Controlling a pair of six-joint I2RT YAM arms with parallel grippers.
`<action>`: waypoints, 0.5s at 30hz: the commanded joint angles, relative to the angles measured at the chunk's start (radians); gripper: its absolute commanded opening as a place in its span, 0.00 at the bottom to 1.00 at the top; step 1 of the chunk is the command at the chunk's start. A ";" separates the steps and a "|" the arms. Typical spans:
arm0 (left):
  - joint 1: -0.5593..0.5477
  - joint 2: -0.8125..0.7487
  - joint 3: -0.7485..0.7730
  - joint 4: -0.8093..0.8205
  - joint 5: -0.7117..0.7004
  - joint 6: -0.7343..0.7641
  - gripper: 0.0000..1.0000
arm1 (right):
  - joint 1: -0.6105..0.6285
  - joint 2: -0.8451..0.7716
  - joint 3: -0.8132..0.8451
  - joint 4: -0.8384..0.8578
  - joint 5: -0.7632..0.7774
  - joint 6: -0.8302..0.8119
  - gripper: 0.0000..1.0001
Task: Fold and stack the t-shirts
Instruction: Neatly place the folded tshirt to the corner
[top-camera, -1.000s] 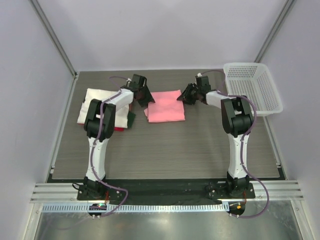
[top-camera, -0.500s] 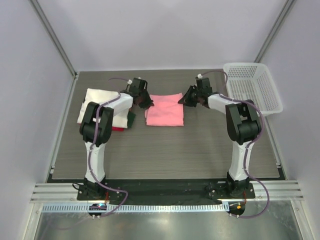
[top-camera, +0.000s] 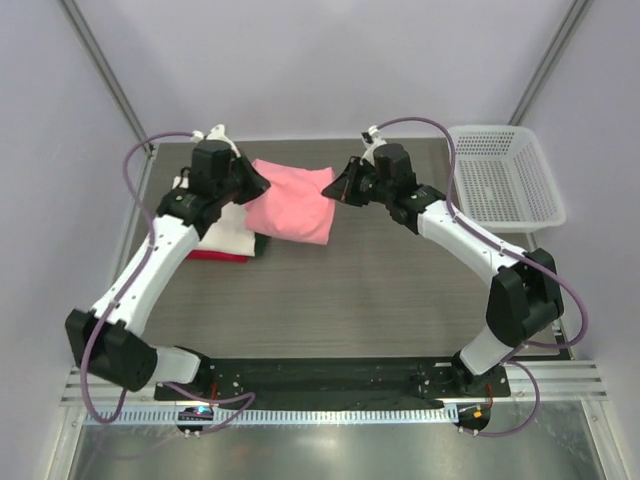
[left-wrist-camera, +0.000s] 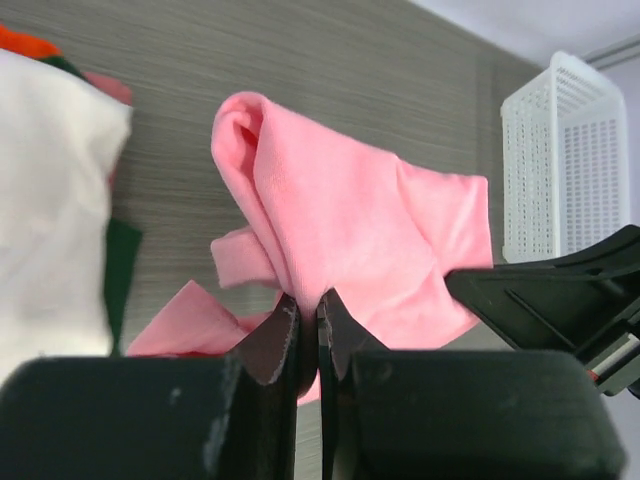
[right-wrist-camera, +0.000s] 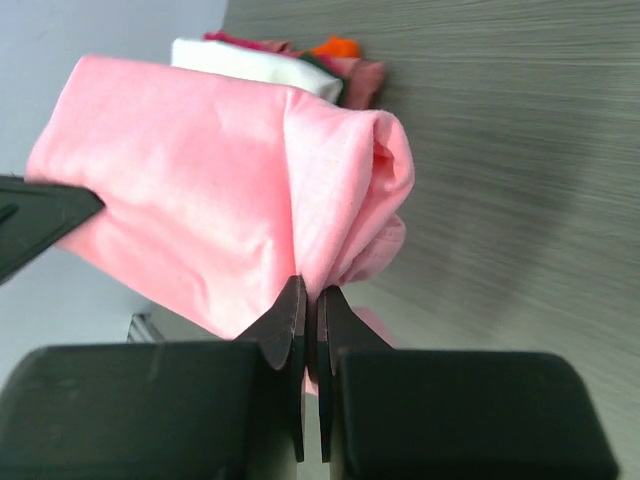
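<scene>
Top external view: left claw (top-camera: 262, 186) and right claw (top-camera: 342, 190) pinch the pink tee (top-camera: 295, 205) between them; kept level, it should land square on the white tee (top-camera: 232, 232) by the left claw.

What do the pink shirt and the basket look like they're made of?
The pink shirt looks like soft matte knit, probably cotton: it drapes and bunches, fine weave showing. The basket looks like rigid white plastic: regular mesh holes, straight walls.

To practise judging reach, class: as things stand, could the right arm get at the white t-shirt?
Probably not: the right gripper is shut on the pink t-shirt, which hangs between it and the white t-shirt, with the left gripper there too.
</scene>
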 joint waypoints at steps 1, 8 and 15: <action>0.091 -0.106 0.013 -0.163 -0.037 0.058 0.00 | 0.083 -0.042 0.095 -0.020 0.057 0.022 0.01; 0.293 -0.209 0.059 -0.373 -0.099 0.147 0.00 | 0.275 0.076 0.267 -0.024 0.135 0.048 0.01; 0.485 -0.152 0.082 -0.426 -0.079 0.206 0.00 | 0.395 0.265 0.445 0.011 0.185 0.063 0.01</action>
